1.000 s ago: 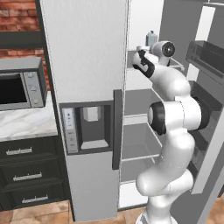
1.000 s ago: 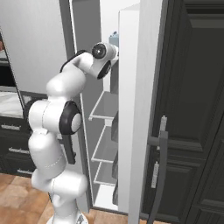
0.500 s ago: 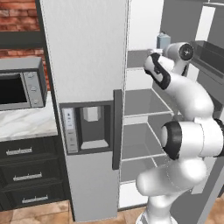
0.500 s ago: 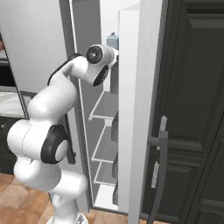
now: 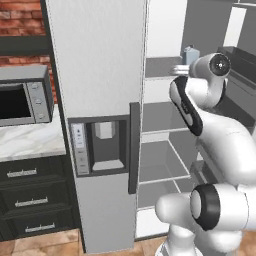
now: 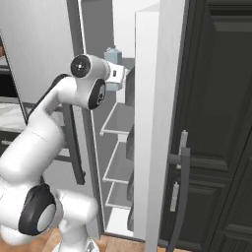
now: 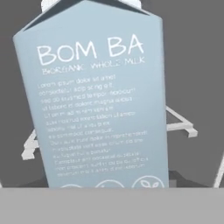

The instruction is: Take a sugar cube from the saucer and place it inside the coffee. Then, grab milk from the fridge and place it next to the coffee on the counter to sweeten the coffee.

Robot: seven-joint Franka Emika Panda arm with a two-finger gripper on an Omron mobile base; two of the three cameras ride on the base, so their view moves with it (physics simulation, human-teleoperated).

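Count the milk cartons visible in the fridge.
1. The milk is held in the gripper at the open fridge, directly ahead of the hand camera. The arm and door may hide others.

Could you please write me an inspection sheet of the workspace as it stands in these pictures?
Surface: the counter, white marble, lies left of the fridge above dark drawers.
Job's things: the milk is held upright in the gripper at the fridge, whose door is open; its label faces the hand camera closely.
Clutter: nothing seen.
Grippers: the gripper is holding the milk; its fingers are hidden.
Cables: nothing seen.
Surroundings: a microwave on the counter, a brick wall behind it, dark cabinets right of the fridge.
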